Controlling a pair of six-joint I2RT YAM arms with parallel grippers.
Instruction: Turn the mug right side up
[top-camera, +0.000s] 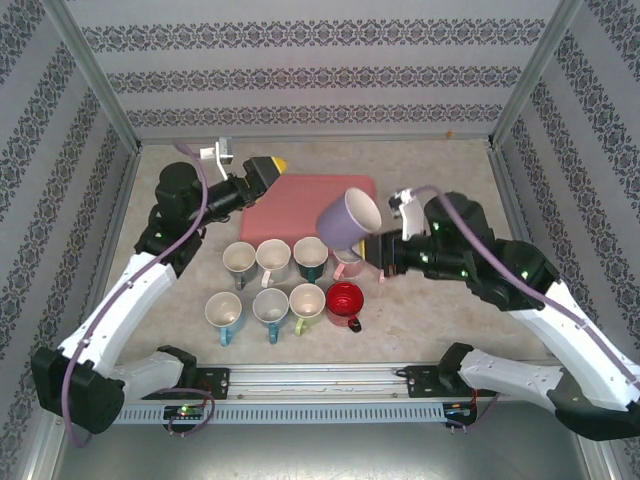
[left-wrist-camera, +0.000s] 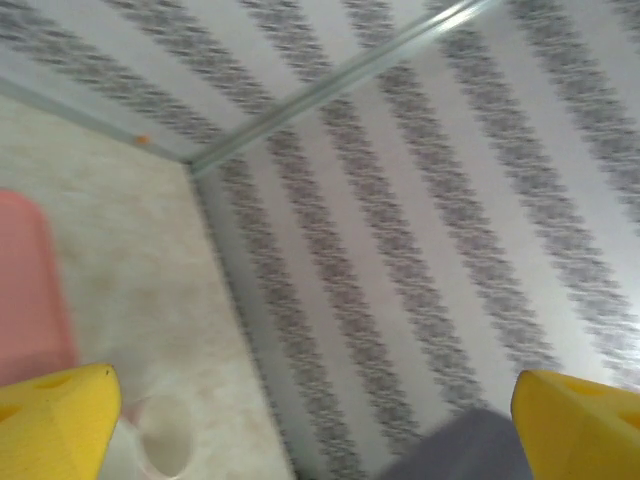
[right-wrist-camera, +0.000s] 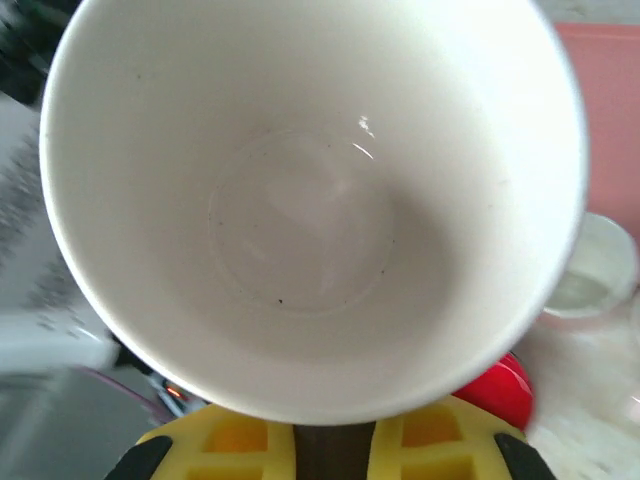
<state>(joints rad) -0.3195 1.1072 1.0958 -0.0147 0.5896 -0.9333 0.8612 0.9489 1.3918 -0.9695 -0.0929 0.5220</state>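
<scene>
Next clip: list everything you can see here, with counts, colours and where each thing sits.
Held mug: one, lavender outside, white inside, in the air and tilted above the back row.
Red mug: one, red, right end of the front row.
Teal mug: one, teal, back row, third from the left.
Pale mugs: seven, whitish with coloured handles, in the other places of the back row of five and the front row of four.
Board: one, pink, behind the mugs.
Table: one, beige.
Walls: three sides, grey-white patterned stripes.
Left claw: one, yellow-tipped, open, at the board's left corner.
Right claw: one, yellow-tipped, shut on the held mug.
</scene>
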